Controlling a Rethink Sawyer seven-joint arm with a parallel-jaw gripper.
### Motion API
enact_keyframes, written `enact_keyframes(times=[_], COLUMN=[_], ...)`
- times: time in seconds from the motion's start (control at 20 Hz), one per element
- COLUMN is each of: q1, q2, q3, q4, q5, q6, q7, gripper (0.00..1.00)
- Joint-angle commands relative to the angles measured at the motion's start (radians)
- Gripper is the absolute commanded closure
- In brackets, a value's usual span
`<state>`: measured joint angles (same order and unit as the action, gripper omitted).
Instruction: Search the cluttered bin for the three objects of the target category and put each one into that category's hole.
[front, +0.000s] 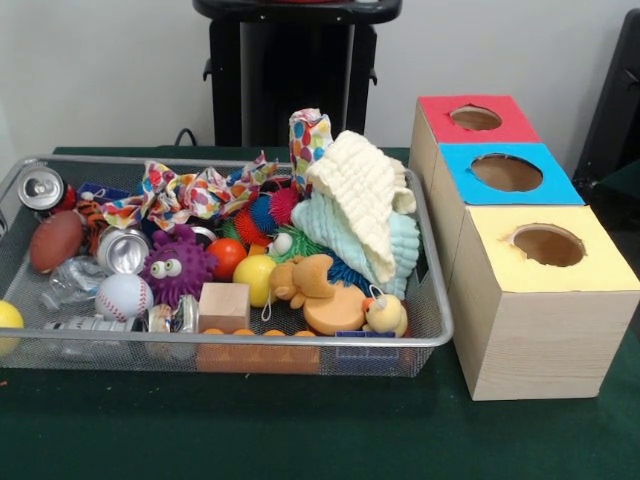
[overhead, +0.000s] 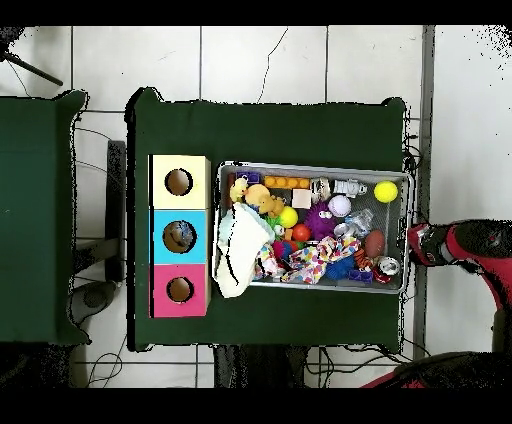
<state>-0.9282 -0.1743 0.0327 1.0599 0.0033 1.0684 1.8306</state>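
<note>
A wire bin (front: 430, 300) crammed with toys sits left of three holed boxes (front: 540, 300) on the green desk (front: 300, 430); the robot's hand is at the bin's end by the football, its gripper closed. Digging under the cloths (front: 360, 200) should come first.

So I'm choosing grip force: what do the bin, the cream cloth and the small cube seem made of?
Bin: silvery metal wire mesh, see-through. Cream cloth: soft waffle-textured fabric, draped in folds. Cube: probably bare wood, matte tan with flat faces.

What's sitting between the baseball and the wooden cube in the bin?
In the front view, the purple spiky toy with googly eyes sits between the baseball and the wooden cube, slightly behind them.
</note>
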Motion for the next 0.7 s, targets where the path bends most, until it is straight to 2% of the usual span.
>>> enact_keyframes(times=[0.05, 0.2, 0.7], q1=[0.116, 0.147, 0.148], q2=[-0.147, -0.190, -0.172], q3=[-0.037, -0.077, -0.062], q4=[0.071, 0.048, 0.061], q5=[-0.082, -0.113, -0.093], q6=[0.135, 0.171, 0.141], q7=[0.003, 0.008, 0.031], gripper=[1.00, 1.00, 1.00])
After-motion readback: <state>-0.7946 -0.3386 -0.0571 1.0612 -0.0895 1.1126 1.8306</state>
